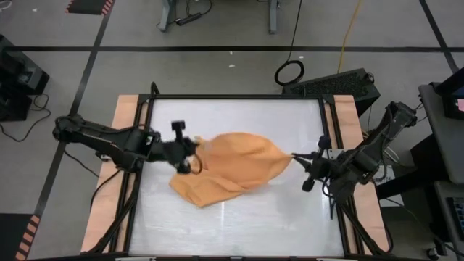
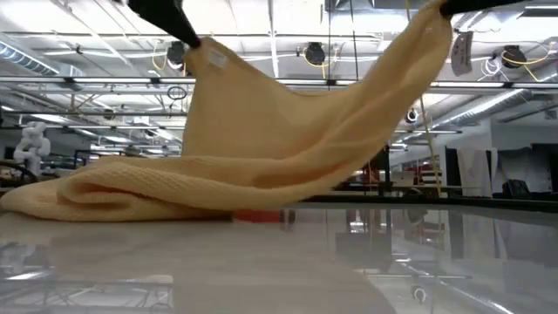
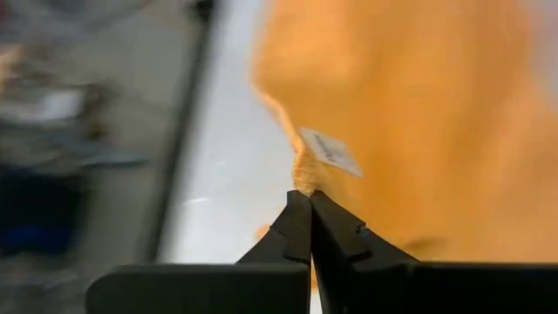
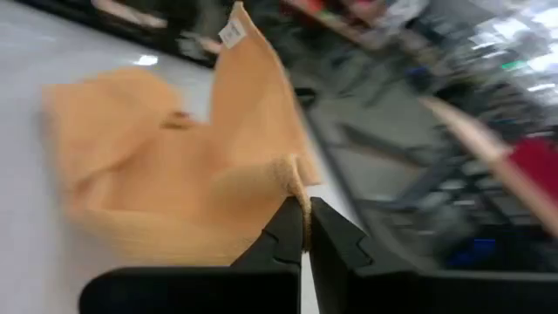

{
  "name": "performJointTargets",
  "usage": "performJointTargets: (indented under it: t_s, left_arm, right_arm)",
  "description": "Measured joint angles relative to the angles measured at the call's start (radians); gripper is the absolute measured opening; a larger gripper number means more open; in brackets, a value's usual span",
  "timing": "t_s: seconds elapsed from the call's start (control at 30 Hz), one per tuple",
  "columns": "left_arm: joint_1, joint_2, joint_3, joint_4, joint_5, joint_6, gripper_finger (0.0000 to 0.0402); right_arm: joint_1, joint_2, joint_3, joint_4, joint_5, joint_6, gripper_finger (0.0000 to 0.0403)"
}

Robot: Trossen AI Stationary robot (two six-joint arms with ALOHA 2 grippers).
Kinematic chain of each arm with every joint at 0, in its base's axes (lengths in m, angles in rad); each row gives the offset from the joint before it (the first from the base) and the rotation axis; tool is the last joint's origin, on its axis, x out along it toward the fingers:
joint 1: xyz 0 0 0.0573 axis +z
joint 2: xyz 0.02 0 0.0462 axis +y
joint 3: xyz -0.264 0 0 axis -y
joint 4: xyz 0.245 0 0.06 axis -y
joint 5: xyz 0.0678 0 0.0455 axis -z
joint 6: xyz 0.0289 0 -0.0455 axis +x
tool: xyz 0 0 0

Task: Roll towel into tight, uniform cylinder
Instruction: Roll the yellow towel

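Note:
The orange-tan towel (image 1: 235, 167) is held up above the white table by two of its corners and sags between them. Its lower part (image 2: 131, 192) lies bunched on the table toward the near side. A small white tag (image 3: 331, 151) sits at the corner by my left gripper. My left gripper (image 1: 194, 154) is shut on the towel's left corner. My right gripper (image 1: 293, 155) is shut on its right corner. My left gripper pinches the towel's corner (image 3: 304, 179) beside the white tag between its two fingertips, coming from the table's left. That corner is lifted clear, and the cloth hangs down from it to the table. My right gripper pinches the towel's opposite corner (image 4: 295, 179) between its two fingertips, coming from the table's right. The corner is lifted clear, and the cloth slopes from it down to the bunched part on the table.
The table's black frame (image 1: 235, 96) and wooden side boards (image 1: 127, 116) border the white surface. Bare table (image 1: 239, 225) lies near and far of the towel. A black keyboard-like box (image 1: 333, 83) sits beyond the far right corner.

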Motion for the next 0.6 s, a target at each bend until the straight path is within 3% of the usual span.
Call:
performJointTargets:
  t_s: [0.1,0.3,0.43,0.5,0.6]
  left_arm:
    - [-0.088,0.013,-0.026,0.019,0.058,-0.093,0.0]
    - [-0.169,0.12,-0.103,0.075,0.002,-0.194,0.0]
    - [-0.153,0.231,-0.127,0.115,-0.191,-0.207,0.0]
    - [-0.128,0.279,-0.132,0.134,-0.196,-0.197,0.0]
    - [-0.084,0.337,-0.133,0.148,-0.102,-0.198,0.0]
  right_arm:
    - [0.001,-0.012,0.0,0.005,-0.178,0.044,0.0]
    - [0.001,0.028,0.0,0.002,-0.399,0.156,0.0]
    - [-0.002,0.066,0.0,-0.005,-0.397,0.161,0.0]
    - [-0.011,0.079,0.0,-0.005,-0.364,0.165,0.0]
    - [-0.025,0.09,0.0,-0.011,-0.326,0.188,0.0]
